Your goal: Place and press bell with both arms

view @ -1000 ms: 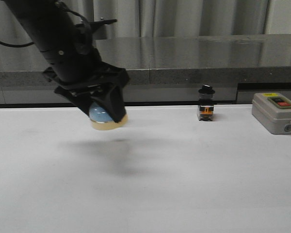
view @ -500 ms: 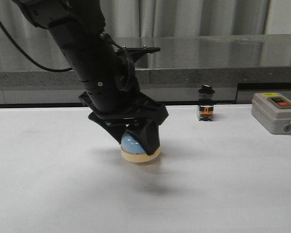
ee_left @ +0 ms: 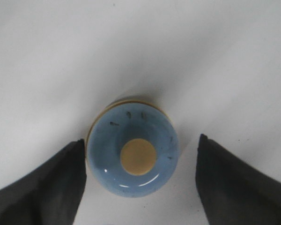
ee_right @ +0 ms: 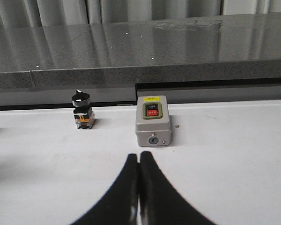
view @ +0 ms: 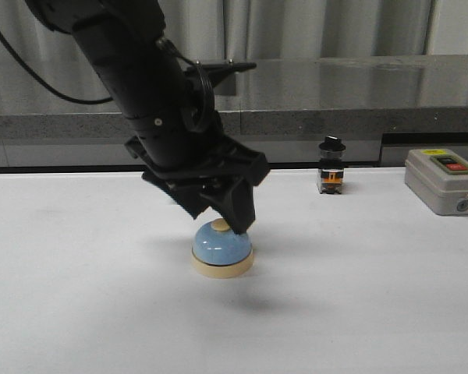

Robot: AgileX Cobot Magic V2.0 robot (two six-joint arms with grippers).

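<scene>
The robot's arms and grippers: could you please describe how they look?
The left arm is a thick matte-black cylinder with a black cable looping off it, ending in an angular black bracket. The left gripper and right gripper have smooth, tapered black fingers; no markings show.

The small light-blue dome-shaped bell (ee_left: 132, 154) with a cream round base and a cream button on top sits upright on the plain white table surface (ee_left: 187, 56), seen from straight above. It lies between the two tapered black fingers (ee_left: 47, 187) of the left gripper (ee_left: 141, 180), which stand spread apart. One finger is just beside the bell's rim; the other stands clear of it.
</scene>
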